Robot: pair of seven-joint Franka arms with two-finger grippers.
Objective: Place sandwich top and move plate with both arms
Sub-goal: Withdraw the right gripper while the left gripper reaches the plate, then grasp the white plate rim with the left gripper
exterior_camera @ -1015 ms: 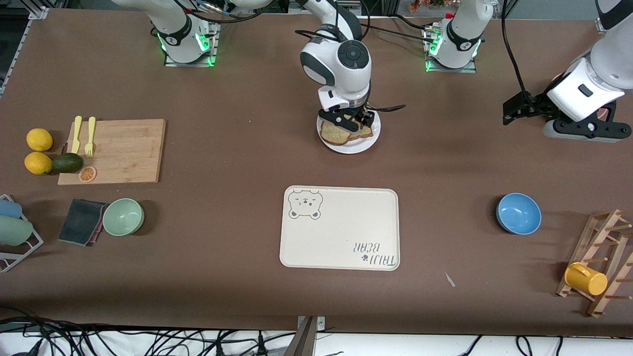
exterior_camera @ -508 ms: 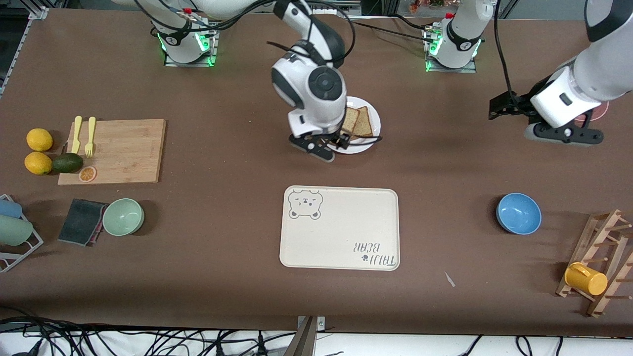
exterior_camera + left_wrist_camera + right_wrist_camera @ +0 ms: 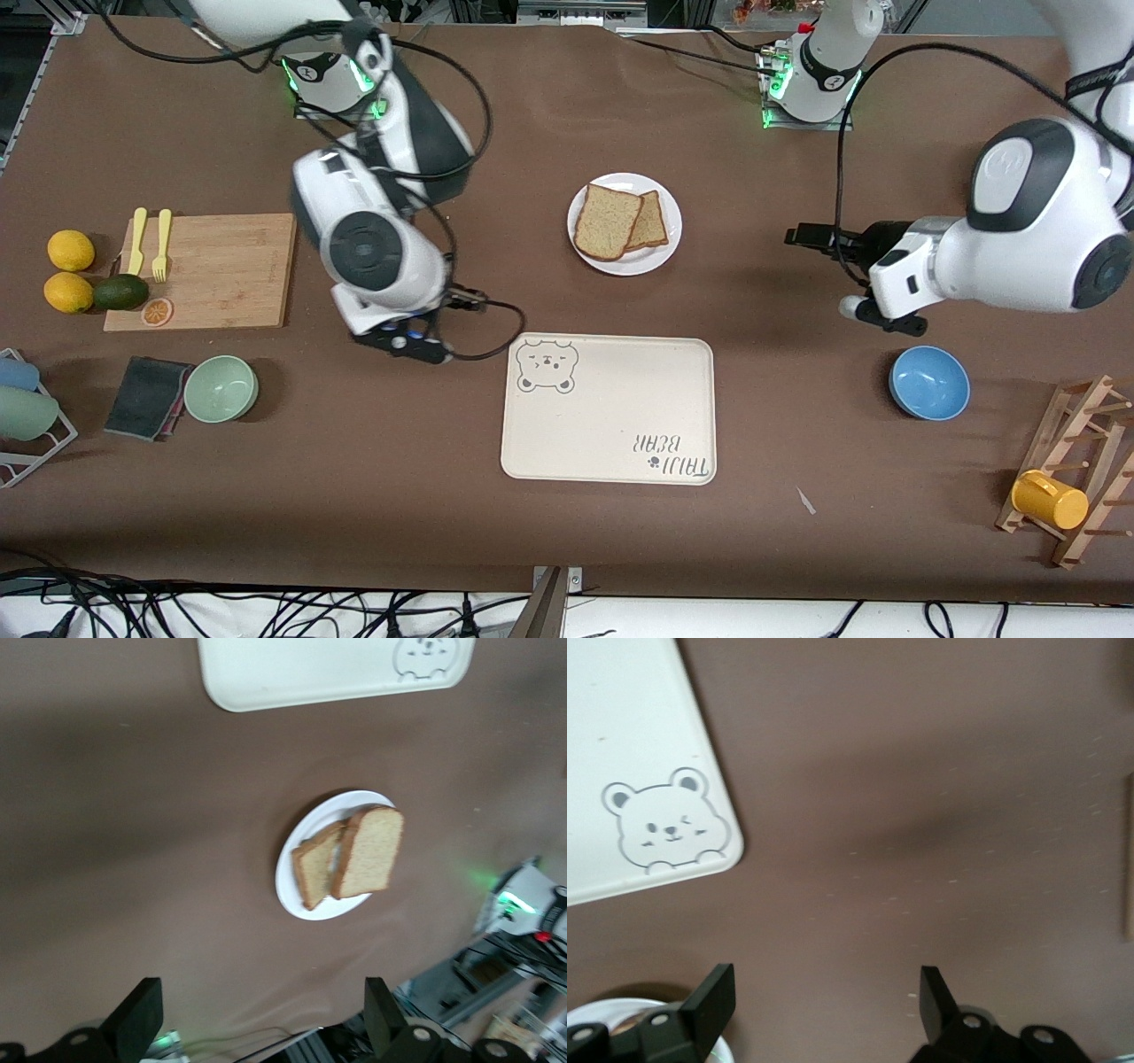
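So as far as I can tell the first half is done: the sandwich top (image 3: 608,221) is lying on the plate (image 3: 663,254), overlapping the other bread slice (image 3: 651,221) but skewed, not squared up on it. What's left is the whole plate move, and the plate itself sits on the bare tabletop (image 3: 797,496), well apart from both sets of fingers. My right gripper (image 3: 824,1005) has its fingers spread wide with nothing between them, over open tabletop just beside the bear corner of the cream tray (image 3: 611,408); that corner shows just ahead of the fingers in its wrist view. The left gripper (image 3: 261,1019) is also spread and empty, up over the tabletop near the blue bowl (image 3: 928,382), with the plate well out ahead of its fingers in the left wrist view. Neither arm is anywhere near a rim grab yet, so I'd say both need to come in on the plate's edges before any lift. My guess is the tray is the target.
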